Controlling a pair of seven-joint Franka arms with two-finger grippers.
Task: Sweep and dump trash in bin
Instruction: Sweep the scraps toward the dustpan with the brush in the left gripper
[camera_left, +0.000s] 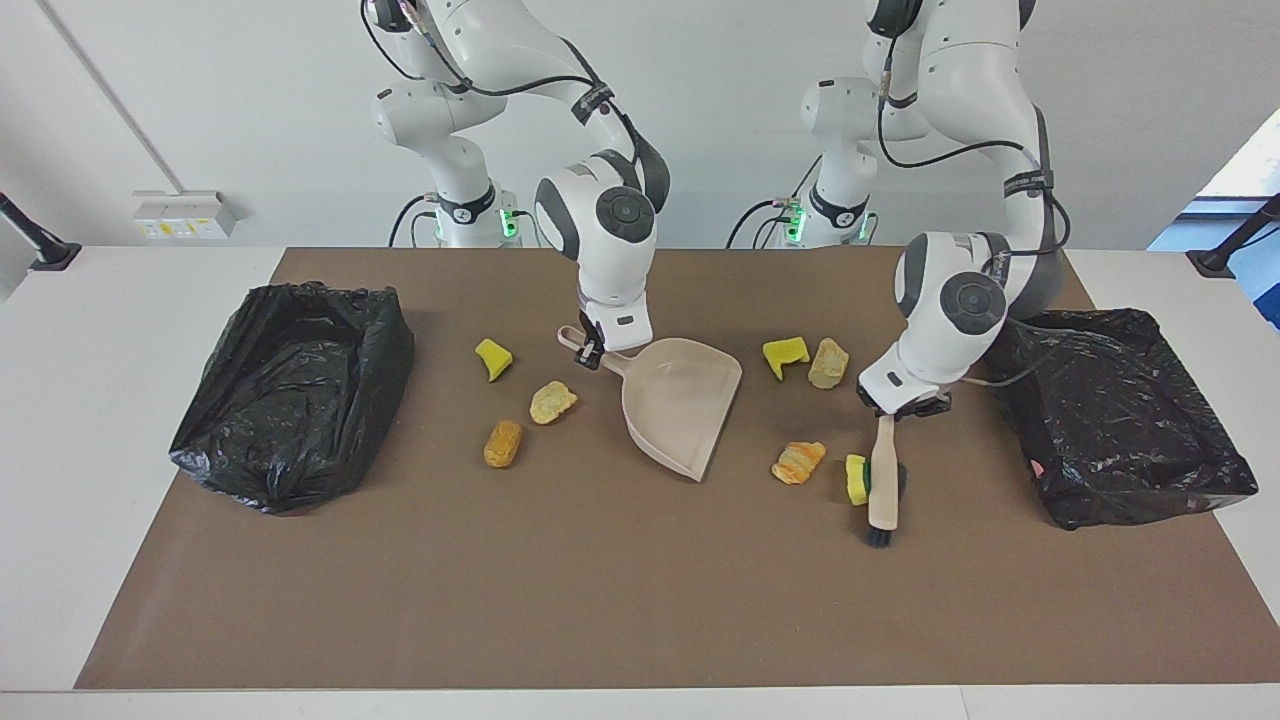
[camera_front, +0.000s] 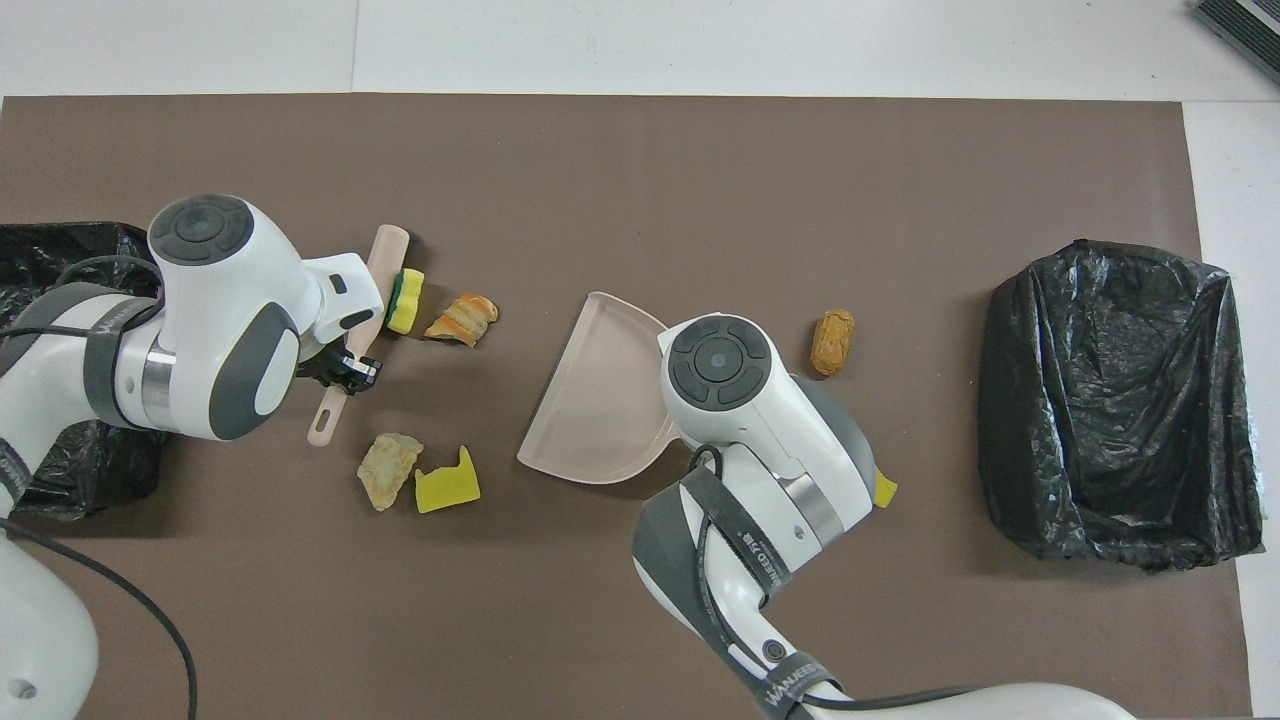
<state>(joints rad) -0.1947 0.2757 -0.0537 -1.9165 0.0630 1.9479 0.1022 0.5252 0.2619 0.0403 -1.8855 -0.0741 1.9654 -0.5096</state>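
Note:
My right gripper (camera_left: 592, 352) is shut on the handle of a beige dustpan (camera_left: 680, 405) that rests mid-table, its mouth facing toward the brush. My left gripper (camera_left: 905, 400) is shut on the handle of a wooden brush (camera_left: 882, 480), whose bristles touch the mat. A green-backed yellow sponge (camera_left: 856, 479) lies against the brush, next to an orange bread lump (camera_left: 799, 461). More trash lies around: a yellow chunk (camera_left: 785, 353) with a tan lump (camera_left: 828, 362), and a yellow chunk (camera_left: 492, 358) with two lumps (camera_left: 552, 401) (camera_left: 503, 443).
Two bins lined with black bags stand on the brown mat, one (camera_left: 290, 390) at the right arm's end and one (camera_left: 1120, 420) at the left arm's end. In the overhead view the right arm's wrist (camera_front: 720, 365) covers the dustpan's handle.

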